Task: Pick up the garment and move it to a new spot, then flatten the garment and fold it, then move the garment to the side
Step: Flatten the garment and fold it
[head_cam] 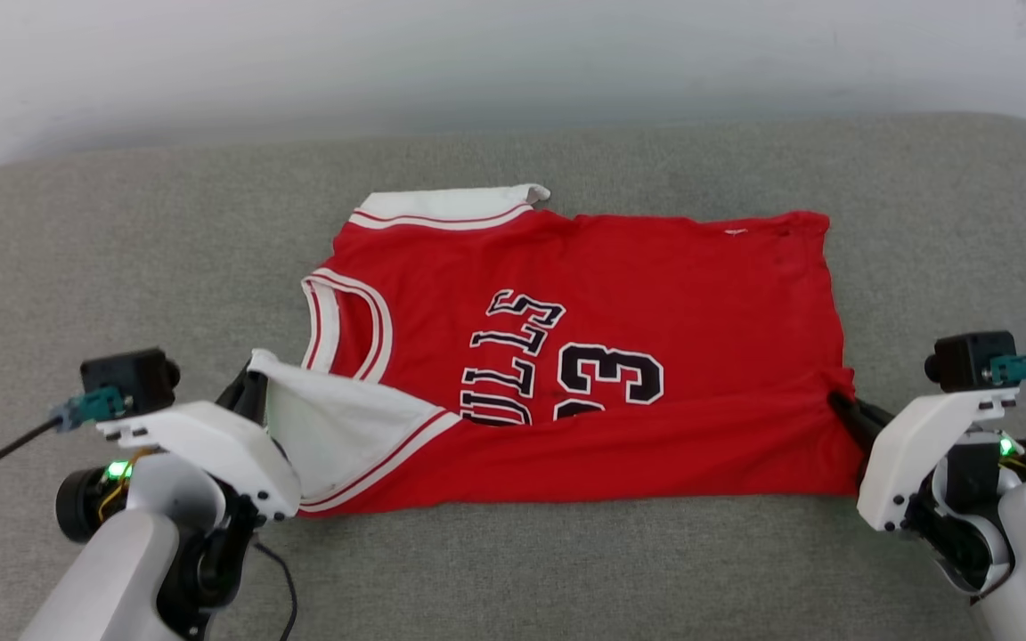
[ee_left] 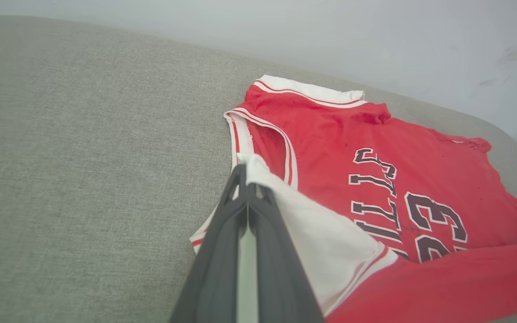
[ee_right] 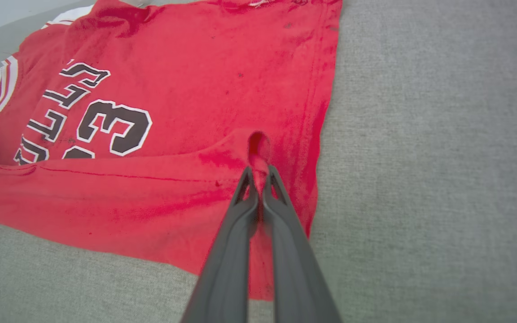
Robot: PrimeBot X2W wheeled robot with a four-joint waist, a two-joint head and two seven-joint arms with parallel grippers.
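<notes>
The garment (head_cam: pixel 620 294), a bright red shirt with white striped trim and dark lettering, lies spread on a grey cushion, its near edge folded up over the print. My left gripper (head_cam: pixel 250 378) is shut on the garment's white near-left corner, lifted and turned inward; in the left wrist view the fingertips (ee_left: pixel 243 177) pinch that white cloth (ee_left: pixel 330 237). My right gripper (head_cam: pixel 842 405) is shut on the red hem at the garment's near-right corner. In the right wrist view its fingertips (ee_right: pixel 258 177) hold a small raised pucker of the garment (ee_right: pixel 186 103).
The grey cushion (head_cam: pixel 121 249) extends well beyond the garment on both sides and toward me. A pale wall (head_cam: pixel 513 62) runs along the cushion's far edge.
</notes>
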